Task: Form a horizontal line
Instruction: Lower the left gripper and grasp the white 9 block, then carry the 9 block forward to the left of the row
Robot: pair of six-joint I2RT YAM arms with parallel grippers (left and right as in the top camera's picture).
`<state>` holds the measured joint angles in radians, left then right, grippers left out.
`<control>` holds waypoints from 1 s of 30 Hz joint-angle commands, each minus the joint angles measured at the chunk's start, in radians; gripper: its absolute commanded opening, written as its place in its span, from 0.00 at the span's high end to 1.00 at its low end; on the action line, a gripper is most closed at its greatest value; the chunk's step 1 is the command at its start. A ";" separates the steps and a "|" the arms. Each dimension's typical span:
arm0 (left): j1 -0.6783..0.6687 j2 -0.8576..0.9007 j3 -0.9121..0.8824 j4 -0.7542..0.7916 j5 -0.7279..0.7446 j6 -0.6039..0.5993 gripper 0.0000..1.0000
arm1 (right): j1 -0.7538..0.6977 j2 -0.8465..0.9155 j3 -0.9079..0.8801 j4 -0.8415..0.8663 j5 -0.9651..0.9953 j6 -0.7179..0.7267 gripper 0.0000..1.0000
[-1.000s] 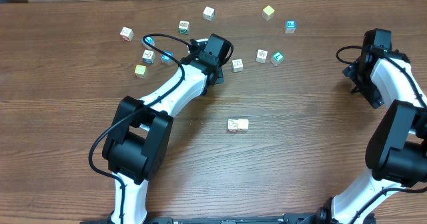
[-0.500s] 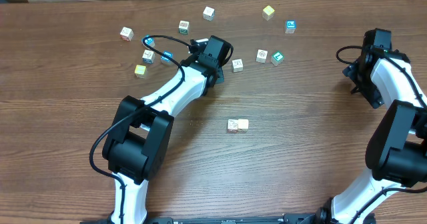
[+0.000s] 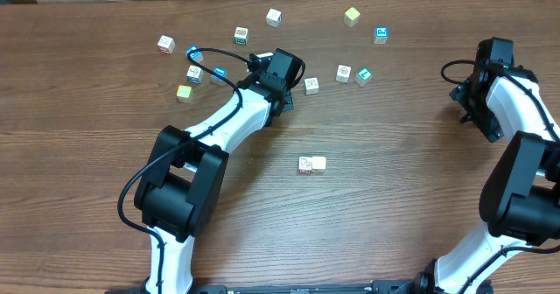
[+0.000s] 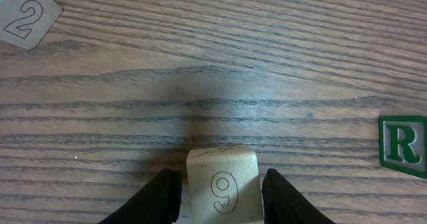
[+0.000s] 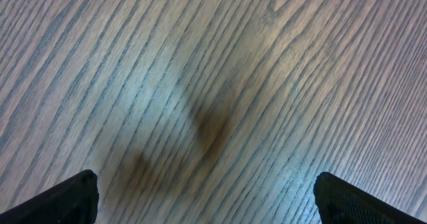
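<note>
While the left gripper (image 4: 219, 201) straddles a pale cube marked 9 (image 4: 221, 171), fingers close beside it, grip impossible to tell | right gripper (image 5: 207, 201) hangs spread wide over the wooden table (image 5: 200, 84) | horizontal line (image 3: 311, 164), two touching cubes, lies mid-table, well apart from both grippers.
</note>
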<state>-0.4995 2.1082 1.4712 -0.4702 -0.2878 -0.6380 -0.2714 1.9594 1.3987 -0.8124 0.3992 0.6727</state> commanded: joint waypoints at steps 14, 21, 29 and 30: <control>0.001 -0.002 -0.024 0.004 0.023 -0.016 0.66 | 0.001 0.014 0.020 0.003 0.011 -0.001 0.00; 0.001 -0.002 -0.024 0.004 0.023 -0.016 0.67 | 0.001 0.014 0.020 0.003 0.011 -0.001 0.00; 0.002 -0.010 -0.022 0.002 0.023 -0.012 0.70 | 0.001 0.014 0.020 0.003 0.011 -0.001 0.00; 0.002 -0.014 -0.021 -0.001 0.023 -0.013 0.68 | 0.001 0.014 0.020 0.003 0.011 -0.001 0.00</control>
<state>-0.4995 2.1082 1.4593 -0.4702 -0.2695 -0.6415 -0.2714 1.9594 1.3987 -0.8120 0.3992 0.6727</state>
